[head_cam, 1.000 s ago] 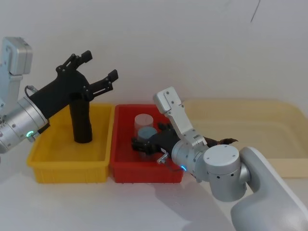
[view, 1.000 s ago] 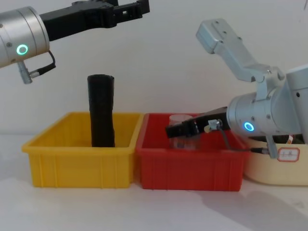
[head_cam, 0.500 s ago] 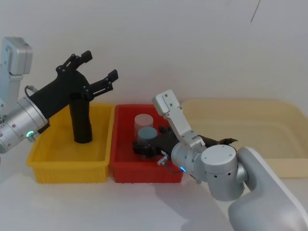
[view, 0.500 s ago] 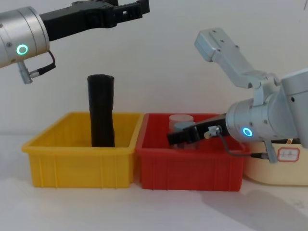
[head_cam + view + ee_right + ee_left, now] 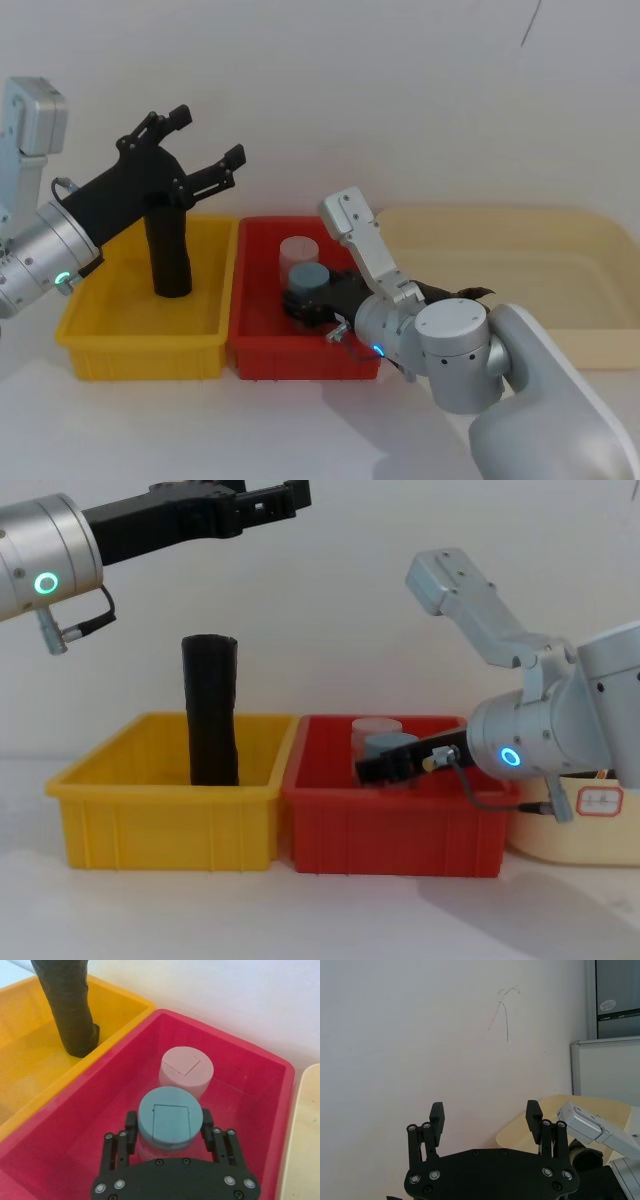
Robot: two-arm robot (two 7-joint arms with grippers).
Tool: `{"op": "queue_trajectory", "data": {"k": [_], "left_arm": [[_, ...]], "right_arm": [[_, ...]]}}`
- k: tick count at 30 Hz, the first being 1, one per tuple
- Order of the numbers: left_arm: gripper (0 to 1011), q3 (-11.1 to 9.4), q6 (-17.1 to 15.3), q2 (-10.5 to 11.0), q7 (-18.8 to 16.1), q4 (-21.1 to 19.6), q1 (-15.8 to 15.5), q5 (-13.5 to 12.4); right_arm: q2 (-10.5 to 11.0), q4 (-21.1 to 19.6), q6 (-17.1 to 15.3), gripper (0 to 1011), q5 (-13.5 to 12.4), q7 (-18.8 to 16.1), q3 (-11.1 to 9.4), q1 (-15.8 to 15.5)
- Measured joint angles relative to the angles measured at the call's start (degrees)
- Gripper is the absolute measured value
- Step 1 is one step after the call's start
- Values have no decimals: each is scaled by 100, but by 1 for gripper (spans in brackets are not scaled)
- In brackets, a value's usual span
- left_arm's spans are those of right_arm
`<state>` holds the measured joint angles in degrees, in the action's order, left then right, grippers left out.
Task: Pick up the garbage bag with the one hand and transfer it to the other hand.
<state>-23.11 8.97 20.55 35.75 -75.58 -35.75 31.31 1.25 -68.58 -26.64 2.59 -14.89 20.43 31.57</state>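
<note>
The garbage bag (image 5: 168, 255), a tall black roll, stands upright in the yellow bin (image 5: 140, 335), and shows in the chest view (image 5: 210, 710) and the right wrist view (image 5: 70, 1005) too. My left gripper (image 5: 208, 135), on the silver wrist with the green ring, hangs open above and in front of the roll's top, apart from it (image 5: 270, 495) (image 5: 485, 1110). My right gripper (image 5: 300, 305) is low in the red bin (image 5: 300, 360), open, with its fingers (image 5: 131, 1122) on either side of a blue-lidded jar (image 5: 170, 1117).
A pale clear-sided jar (image 5: 186, 1067) stands just behind the blue-lidded one (image 5: 390, 745) in the red bin (image 5: 390, 830). The yellow bin (image 5: 160, 820) touches the red bin's left side. A wide beige tray (image 5: 520, 250) lies to the right. A white wall is close behind.
My right gripper has sunk lower into the red bin and closed in around the blue-lidded jar. The left arm and the black roll have not moved.
</note>
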Motion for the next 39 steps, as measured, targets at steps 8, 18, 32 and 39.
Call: {"op": "queue_trajectory", "data": {"k": [8, 18, 32, 39], "left_arm": [[1000, 0, 0, 0, 0, 0, 0, 0], [1000, 0, 0, 0, 0, 0, 0, 0], [1000, 0, 0, 0, 0, 0, 0, 0], [1000, 0, 0, 0, 0, 0, 0, 0]], "right_arm": [[-27, 1, -31, 682, 2, -10, -54, -4], [-2, -293, -96, 682, -104, -88, -174, -76], [69, -1017, -191, 682, -438, -191, -513, -169], [71, -1187, -134, 682, -530, -44, -728, -131]]}}
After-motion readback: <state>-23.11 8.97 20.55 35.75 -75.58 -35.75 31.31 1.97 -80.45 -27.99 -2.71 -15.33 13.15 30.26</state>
